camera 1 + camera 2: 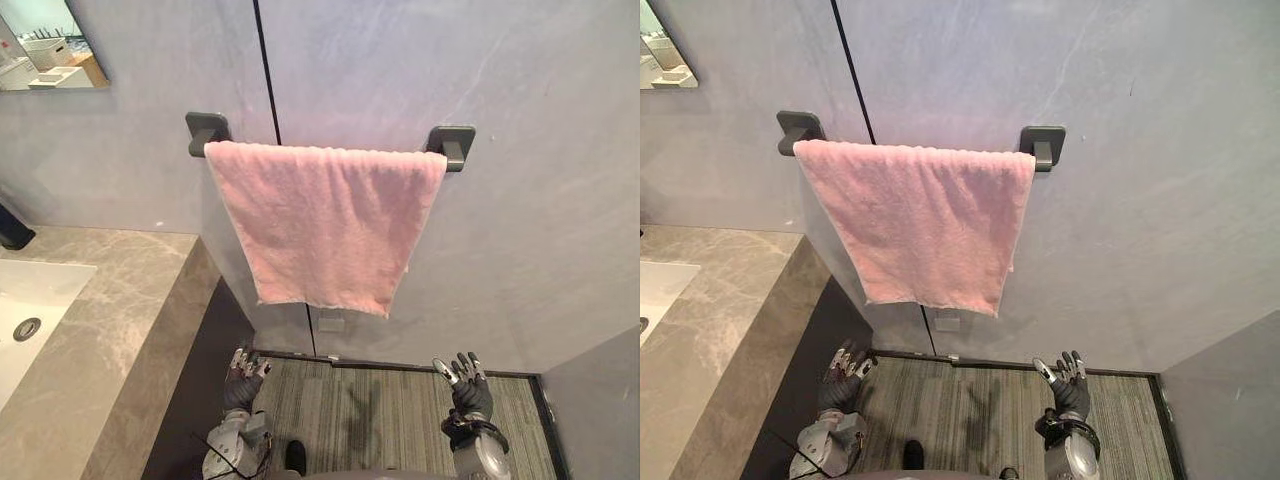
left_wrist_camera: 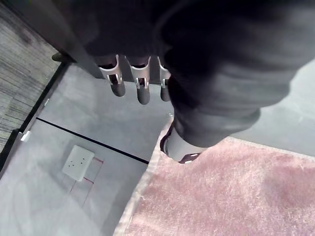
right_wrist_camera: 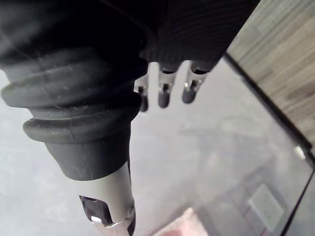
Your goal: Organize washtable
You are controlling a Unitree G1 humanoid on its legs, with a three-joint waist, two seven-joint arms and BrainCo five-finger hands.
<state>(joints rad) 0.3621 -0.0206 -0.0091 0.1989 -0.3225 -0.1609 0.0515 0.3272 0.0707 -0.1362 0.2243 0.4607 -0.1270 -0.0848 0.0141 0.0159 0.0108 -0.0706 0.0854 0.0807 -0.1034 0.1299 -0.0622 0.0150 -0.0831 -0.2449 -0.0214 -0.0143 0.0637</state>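
Left hand (image 1: 243,375) and right hand (image 1: 466,385) are hanging low, fingers loosely spread and gripping nothing, while the pink towel (image 1: 325,225) is draping crookedly over the wall rail (image 1: 452,145) above, looking soft, light and floppy, probably best pinched at its lower hem.

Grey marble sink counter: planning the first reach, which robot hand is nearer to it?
Left. The left robot hand hangs open beside the grey marble sink counter; the right robot hand hangs open farther off, over the striped grey floor.
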